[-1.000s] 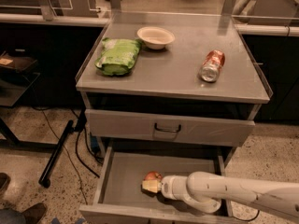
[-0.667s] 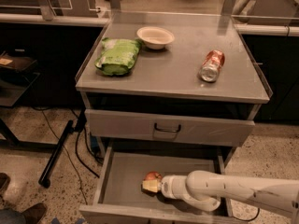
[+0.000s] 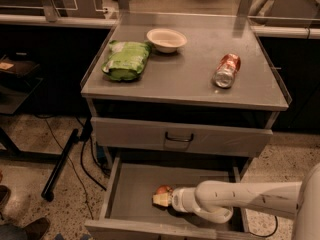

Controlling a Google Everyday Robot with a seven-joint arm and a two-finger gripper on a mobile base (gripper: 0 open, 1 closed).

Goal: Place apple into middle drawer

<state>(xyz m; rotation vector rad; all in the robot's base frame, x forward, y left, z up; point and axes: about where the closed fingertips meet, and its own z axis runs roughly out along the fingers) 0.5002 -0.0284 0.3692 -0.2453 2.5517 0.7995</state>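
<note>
The round red-orange apple (image 3: 161, 196) lies at the tip of the pincer (image 3: 169, 200), inside the wide grey metal middle drawer (image 3: 131, 184) beneath it; whether the pincer clasps it I cannot tell, and pulling back while touching it could roll the apple away.

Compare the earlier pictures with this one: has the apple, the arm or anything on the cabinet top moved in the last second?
Only the arm has visibly moved. The gripper is right at the apple on the floor of the open middle drawer, as before. The bowl, the green bag and the can lie on the top where they were.
</note>
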